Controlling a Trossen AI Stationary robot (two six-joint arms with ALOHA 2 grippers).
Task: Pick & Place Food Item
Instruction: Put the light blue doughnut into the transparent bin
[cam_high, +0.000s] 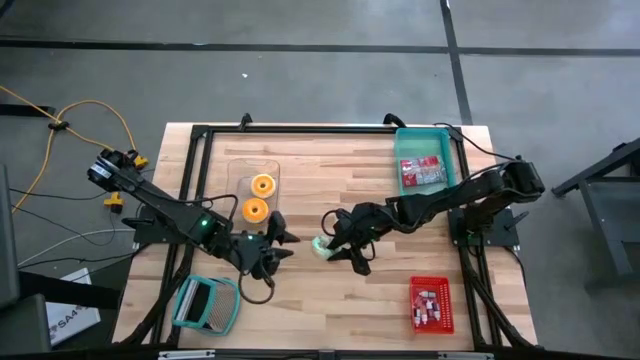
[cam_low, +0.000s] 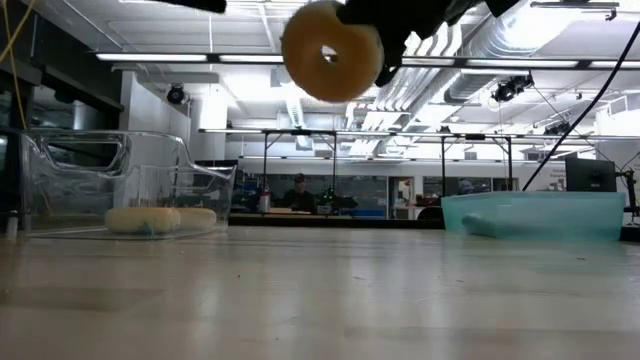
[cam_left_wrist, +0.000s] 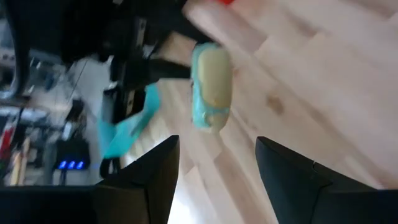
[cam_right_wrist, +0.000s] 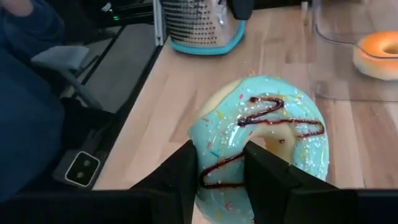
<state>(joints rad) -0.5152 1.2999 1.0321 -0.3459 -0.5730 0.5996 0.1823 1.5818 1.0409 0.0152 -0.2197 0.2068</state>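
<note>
My right gripper (cam_high: 335, 247) is shut on a doughnut (cam_right_wrist: 261, 143) with light-blue icing, sprinkles and a dark chocolate squiggle. It holds the doughnut over the table's middle (cam_high: 320, 247), well above the wood, and the low view shows the plain underside (cam_low: 332, 50). My left gripper (cam_high: 281, 240) stands open just left of it, its fingers (cam_left_wrist: 149, 180) pointing at the doughnut (cam_left_wrist: 211, 87) and holding nothing. Two orange-iced doughnuts (cam_high: 258, 196) lie in a clear tray (cam_high: 240, 170) at the far left. My right gripper pinches the doughnut's ring at the part nearest the wrist (cam_right_wrist: 221, 177) between its two fingers. One finger (cam_right_wrist: 183, 171) is at the outer rim; the other (cam_right_wrist: 267, 177) stands in the hole. The fingers slant down from the table's right. The doughnut is lifted clear and tilted.
A teal bin (cam_high: 450, 150) with a red packet stands at the far right. A red basket (cam_high: 432, 305) of small items is at the near right. A teal-framed grater (cam_high: 205, 305) lies at the near left. Bare wood lies between these.
</note>
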